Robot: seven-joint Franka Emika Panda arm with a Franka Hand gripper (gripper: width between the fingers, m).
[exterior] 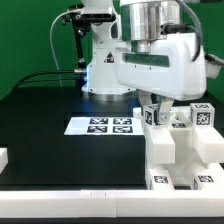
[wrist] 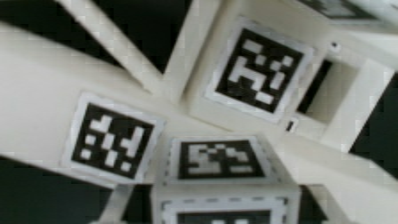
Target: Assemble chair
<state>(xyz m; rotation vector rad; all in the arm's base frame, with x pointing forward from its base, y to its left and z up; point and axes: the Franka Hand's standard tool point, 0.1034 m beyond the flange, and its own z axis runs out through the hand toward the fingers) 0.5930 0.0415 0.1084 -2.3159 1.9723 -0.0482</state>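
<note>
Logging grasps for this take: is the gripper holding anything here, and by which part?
Yes, a small tagged white block, by its sides. The gripper is down at the chair parts, its fingers are closed on the block, and the wrist view shows only tagged white pieces.

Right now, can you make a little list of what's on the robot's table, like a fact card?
table: black top
marker board: flat white strip of tags, lying left of the chair parts in the exterior view
chair parts: white tagged blocks bunched at the exterior view's right
gripper: down among the chair parts; fingers closed on a small block
holding something: yes, a small tagged white block
wrist view: tagged white pieces very close
</note>
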